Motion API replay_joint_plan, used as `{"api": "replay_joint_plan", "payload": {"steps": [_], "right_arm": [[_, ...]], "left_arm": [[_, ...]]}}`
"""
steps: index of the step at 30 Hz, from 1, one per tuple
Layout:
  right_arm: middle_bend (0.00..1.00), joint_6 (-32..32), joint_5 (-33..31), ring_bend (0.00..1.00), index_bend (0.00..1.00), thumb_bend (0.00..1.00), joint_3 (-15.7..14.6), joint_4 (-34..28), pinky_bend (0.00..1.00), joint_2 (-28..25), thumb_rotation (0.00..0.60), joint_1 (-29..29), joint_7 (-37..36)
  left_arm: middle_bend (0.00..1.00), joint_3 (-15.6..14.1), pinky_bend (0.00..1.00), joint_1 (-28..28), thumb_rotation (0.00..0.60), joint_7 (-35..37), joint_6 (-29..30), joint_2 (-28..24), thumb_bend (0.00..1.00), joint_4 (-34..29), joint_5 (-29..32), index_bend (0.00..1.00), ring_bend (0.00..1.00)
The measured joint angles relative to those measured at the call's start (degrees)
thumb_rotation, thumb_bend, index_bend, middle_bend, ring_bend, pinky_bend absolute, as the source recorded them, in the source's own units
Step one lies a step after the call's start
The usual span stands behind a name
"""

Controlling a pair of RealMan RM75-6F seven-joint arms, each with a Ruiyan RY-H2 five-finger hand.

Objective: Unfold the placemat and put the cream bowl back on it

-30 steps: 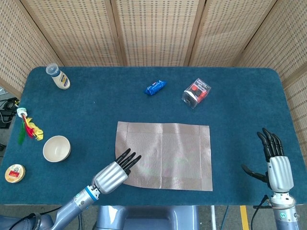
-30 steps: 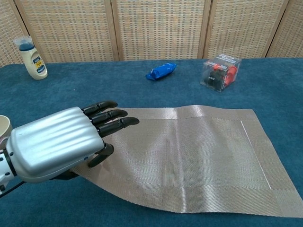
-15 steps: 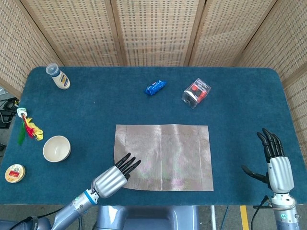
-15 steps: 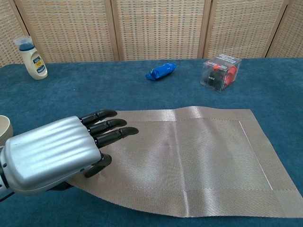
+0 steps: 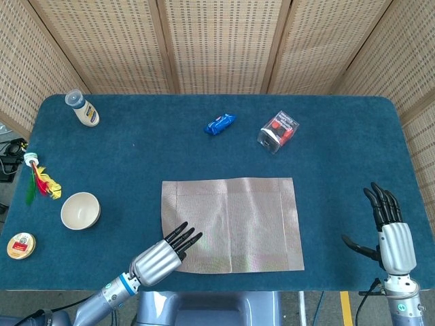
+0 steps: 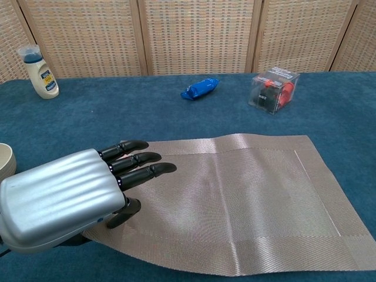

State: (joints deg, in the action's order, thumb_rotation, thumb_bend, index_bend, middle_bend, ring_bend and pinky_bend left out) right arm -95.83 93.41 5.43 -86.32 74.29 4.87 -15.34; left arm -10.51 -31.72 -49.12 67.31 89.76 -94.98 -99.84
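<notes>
The beige woven placemat (image 5: 238,221) lies spread open on the blue table, near the front edge. My left hand (image 5: 160,258) sits on its near left corner. In the chest view the left hand (image 6: 76,197) has its fingers stretched over the placemat (image 6: 247,194) and its thumb against the corner, which it holds slightly raised. The cream bowl (image 5: 80,210) stands upright and empty on the bare table left of the mat; only its rim (image 6: 4,161) shows in the chest view. My right hand (image 5: 394,234) is far off at the front right, fingers apart and holding nothing.
A white bottle (image 5: 81,109) stands at the back left. A blue packet (image 5: 220,123) and a clear box with red contents (image 5: 279,132) lie behind the mat. A feather toy (image 5: 39,180) and a round tin (image 5: 21,245) sit by the left edge.
My left hand has drawn back toward the front edge, and the placemat has slid with it and flattened. The right hand and the bowl have not moved.
</notes>
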Motion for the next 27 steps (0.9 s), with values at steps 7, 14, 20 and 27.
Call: {"api": "replay_joint_plan", "payload": {"steps": [7, 14, 20, 27], "right_arm": [[0.0, -0.2, 0.5, 0.0, 0.06, 0.2, -0.2, -0.2, 0.0, -0.1, 0.6, 0.0, 0.0], [0.0, -0.3, 1.1, 0.0, 0.06, 0.2, -0.5, -0.4, 0.0, 0.0, 0.6, 0.0, 0.8], [0.0, -0.6, 2.1, 0.0, 0.06, 0.2, -1.0, -0.6, 0.0, 0.2, 0.6, -0.1, 1.8], [0.0, -1.0, 3.3, 0.0, 0.06, 0.2, -1.7, -1.1, 0.0, 0.5, 0.6, -0.2, 2.9]], "left_arm": [[0.0, -0.2, 0.0, 0.8, 0.6, 1.5, 0.0, -0.5, 0.22, 0.1, -0.8, 0.13, 0.0], [0.0, -1.2, 0.0, 2.0, 0.6, 7.4, 3.2, -1.5, 0.21, 0.8, -4.5, 0.02, 0.0], [0.0, -2.3, 0.0, 4.1, 0.6, 11.5, 8.3, -4.2, 0.21, 1.5, -7.7, 0.05, 0.0], [0.0, -1.9, 0.0, 7.4, 0.6, 16.8, 15.2, -9.5, 0.2, 2.5, -7.8, 0.1, 0.0]]}}
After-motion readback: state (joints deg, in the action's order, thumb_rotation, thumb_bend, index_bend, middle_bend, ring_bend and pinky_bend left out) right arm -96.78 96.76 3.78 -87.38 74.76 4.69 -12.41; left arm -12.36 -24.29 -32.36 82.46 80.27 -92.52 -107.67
